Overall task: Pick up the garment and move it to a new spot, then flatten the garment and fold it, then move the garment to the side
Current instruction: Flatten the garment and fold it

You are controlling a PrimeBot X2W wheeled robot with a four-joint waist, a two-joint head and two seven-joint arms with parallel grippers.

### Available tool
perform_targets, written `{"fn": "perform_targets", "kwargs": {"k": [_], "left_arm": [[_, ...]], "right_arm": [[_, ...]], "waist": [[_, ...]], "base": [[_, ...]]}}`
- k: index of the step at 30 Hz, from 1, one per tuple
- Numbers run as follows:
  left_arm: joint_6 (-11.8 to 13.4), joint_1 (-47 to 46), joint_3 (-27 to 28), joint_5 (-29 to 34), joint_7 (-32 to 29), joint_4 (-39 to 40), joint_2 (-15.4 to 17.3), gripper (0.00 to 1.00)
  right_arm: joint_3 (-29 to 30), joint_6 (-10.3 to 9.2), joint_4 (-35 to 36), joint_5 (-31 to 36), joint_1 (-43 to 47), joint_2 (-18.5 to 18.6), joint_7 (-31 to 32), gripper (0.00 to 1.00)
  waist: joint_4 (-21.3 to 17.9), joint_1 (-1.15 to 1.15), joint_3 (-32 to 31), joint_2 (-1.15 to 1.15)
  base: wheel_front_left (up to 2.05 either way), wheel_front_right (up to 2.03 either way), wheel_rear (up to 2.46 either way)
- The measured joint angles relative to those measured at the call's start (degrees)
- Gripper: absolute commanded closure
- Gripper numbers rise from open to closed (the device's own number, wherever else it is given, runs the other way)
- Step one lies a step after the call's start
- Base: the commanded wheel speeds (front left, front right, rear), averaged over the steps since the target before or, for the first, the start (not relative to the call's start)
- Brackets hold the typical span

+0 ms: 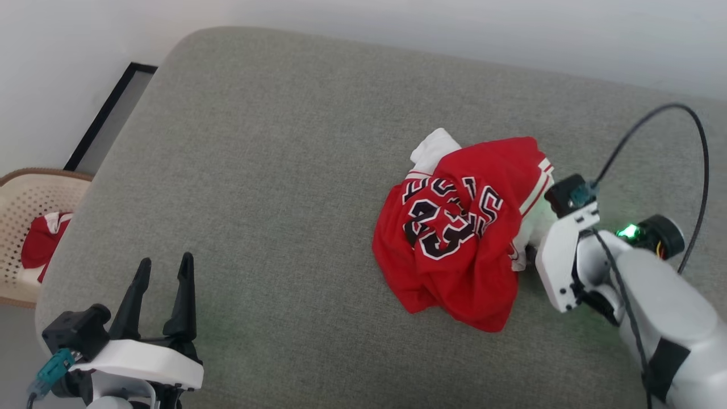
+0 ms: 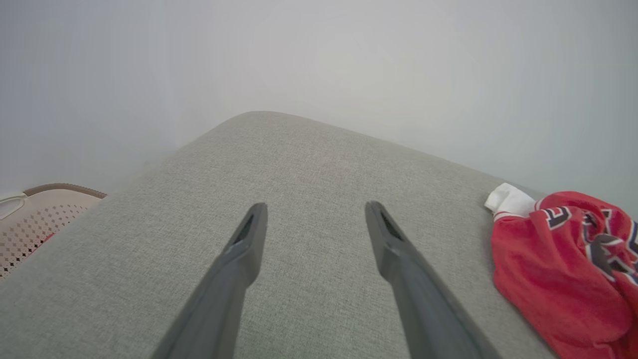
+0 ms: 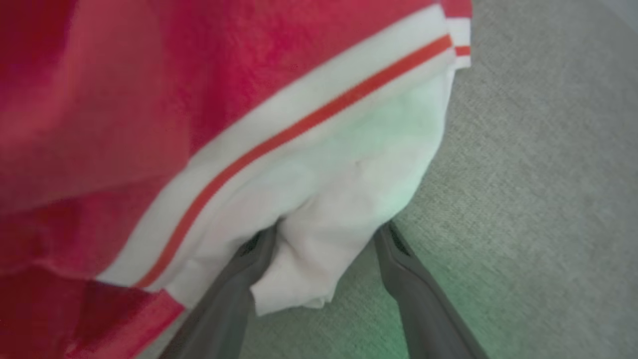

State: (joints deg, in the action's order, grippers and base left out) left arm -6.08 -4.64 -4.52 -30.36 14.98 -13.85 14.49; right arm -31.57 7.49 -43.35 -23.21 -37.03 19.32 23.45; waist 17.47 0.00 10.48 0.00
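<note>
My right gripper (image 3: 324, 233) spread open around garment (image 1: 454, 238) white sleeve edge, not clamped; left gripper (image 1: 166, 260) open over bare grey cushion (image 1: 255, 142), wide room left of garment

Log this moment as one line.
shirt: crumpled on grey cushion | right gripper: open, straddling white sleeve | left gripper: open, apart from shirt

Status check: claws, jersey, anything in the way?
Left claw open, off the jersey. Right claw open, white sleeve between its fingers. Jersey crumpled on grey cushion. Basket off to the left, apart.
</note>
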Motion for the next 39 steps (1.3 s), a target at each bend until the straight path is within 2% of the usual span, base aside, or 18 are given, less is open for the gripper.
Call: {"fn": "perform_targets", "kwargs": {"k": [1, 2, 8, 12, 21, 28, 32, 37, 38, 39], "left_arm": [[-0.05, -0.15, 0.09, 0.11, 0.00, -0.16, -0.12, 0.00], [-0.22, -0.28, 0.16, 0.13, 0.00, -0.38, -0.27, 0.00], [-0.65, -1.00, 1.01, 0.60, 0.00, -1.18, -1.36, 0.00], [-0.97, -0.92, 2.23, 0.66, -0.01, -1.30, -1.47, 0.00], [-1.07, 0.16, 3.75, 1.10, -0.01, -0.44, -1.07, 0.00], [-1.18, 0.14, 3.43, 1.11, -0.01, -0.36, -0.81, 0.00], [-1.22, 0.05, 2.89, 1.11, 0.00, -0.48, -0.53, 0.00], [-1.23, -1.32, 0.70, 0.60, -0.13, -1.02, 0.76, 0.00], [-1.23, -1.73, 0.25, 0.07, -0.40, -1.12, 1.23, 0.00], [-1.23, -2.29, -0.27, -0.46, -0.81, -1.16, 1.88, 0.00]], "right_arm": [[-0.65, 0.00, -0.52, -0.89, -0.89, 0.19, 1.41, 0.73], [-1.44, 0.01, -0.98, -1.62, -1.76, 0.42, 2.67, 1.00], [-2.57, 0.19, -1.75, -5.57, -4.09, 0.71, 4.71, 1.00], [-3.27, 0.18, 0.82, -8.72, -3.96, 2.34, 5.36, 1.00], [-0.35, 0.01, 11.48, -12.74, 1.61, 12.38, 4.72, 1.00], [5.16, 0.02, 16.62, -14.95, 10.95, 17.69, 9.34, 1.00], [8.53, 0.01, 17.70, -15.96, 15.05, 17.38, 10.66, 1.00], [11.63, -0.01, 17.41, -14.75, 16.80, 14.45, 9.53, 1.00], [11.77, -0.01, 17.42, -13.94, 16.80, 13.89, 9.16, 0.85], [12.03, -0.01, 17.41, -13.43, 16.81, 13.27, 8.61, 0.58]], "waist": [[0.17, 0.00, 0.28, 0.00], [0.32, 0.00, 0.52, 0.00], [0.21, 0.00, 1.05, 0.00], [-0.79, 0.00, 0.73, 0.00], [-4.13, 0.00, -0.22, 0.00], [-5.63, 0.00, -0.41, 0.00], [-5.98, 0.00, -0.18, 0.00], [-6.66, 0.00, 0.06, 0.00], [-6.88, 0.00, 0.10, 0.00], [-7.15, 0.00, 0.13, 0.00]], "base": [[0.00, 0.00, 0.00], [0.00, 0.00, 0.00], [0.00, 0.00, 0.00], [0.00, 0.00, 0.00], [0.00, 0.00, 0.00], [0.00, 0.00, 0.00], [0.00, 0.00, 0.00], [0.00, 0.00, 0.00], [0.00, 0.00, 0.00], [0.00, 0.00, 0.00]]}}
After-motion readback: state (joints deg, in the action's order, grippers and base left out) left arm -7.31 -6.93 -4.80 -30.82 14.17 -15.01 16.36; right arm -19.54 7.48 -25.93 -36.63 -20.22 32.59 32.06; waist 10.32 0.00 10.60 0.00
